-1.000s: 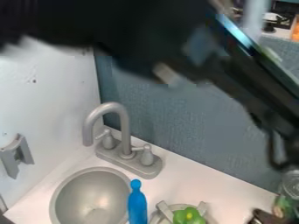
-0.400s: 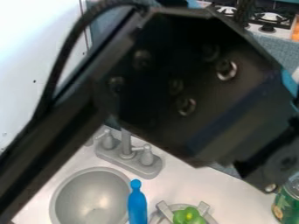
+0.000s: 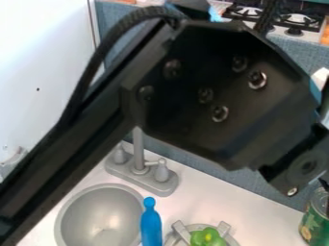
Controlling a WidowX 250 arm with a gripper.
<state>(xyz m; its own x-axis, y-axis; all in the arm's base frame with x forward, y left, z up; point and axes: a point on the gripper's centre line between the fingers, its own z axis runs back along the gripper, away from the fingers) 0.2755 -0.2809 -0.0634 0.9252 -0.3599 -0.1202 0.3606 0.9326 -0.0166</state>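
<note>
The black arm crosses the camera view from the lower left to the right edge, its large bolted joint high over the counter. Below it a blue bottle-shaped object (image 3: pixel 151 224) stands at the right rim of the round grey sink (image 3: pixel 65 210). A green object with a yellow spot (image 3: pixel 206 236) lies in a grey rack-like holder (image 3: pixel 223 227) at the bottom edge. At the lower right is a green can (image 3: pixel 313 222) with a metal top, below the arm's far end.
A grey faucet (image 3: pixel 139 158) rises behind the sink, partly hidden by the arm. A blue-grey wall (image 3: pixel 193 156) runs behind the counter (image 3: pixel 250 209), and a stove (image 3: pixel 298 20) shows at the upper right.
The arm has swung down from the top across the middle, then shifted slightly right. The can at the lower right has not moved. The blue and green objects have not moved.
</note>
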